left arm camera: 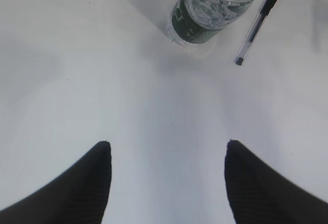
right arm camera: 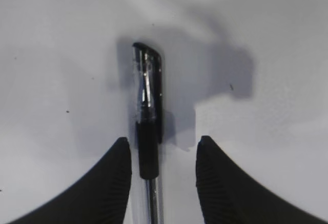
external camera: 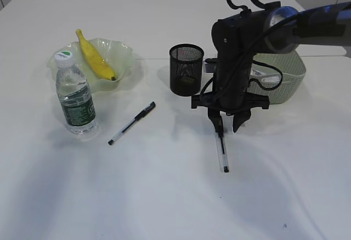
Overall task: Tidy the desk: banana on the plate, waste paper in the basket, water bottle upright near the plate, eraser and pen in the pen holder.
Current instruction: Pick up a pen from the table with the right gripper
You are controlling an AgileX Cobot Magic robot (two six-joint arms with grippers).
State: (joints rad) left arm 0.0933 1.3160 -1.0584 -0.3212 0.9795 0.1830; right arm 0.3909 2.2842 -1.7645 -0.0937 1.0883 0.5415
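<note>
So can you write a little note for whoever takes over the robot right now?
Right gripper: open, straddling a pen lying on the desk, not lifted.
Left gripper: open, empty.
Done: banana on the plate; water bottle upright beside it.
Left: that pen and a second pen into the pen holder.
Basket behind the arm; contents unclear.

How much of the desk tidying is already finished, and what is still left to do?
Done: the banana lies in the plate, and the water bottle stands upright beside it. In hand: the right gripper sits open around a pen lying on the desk, not yet lifted. Left: that pen and a second pen must go into the pen holder. The basket's contents are hidden.
</note>
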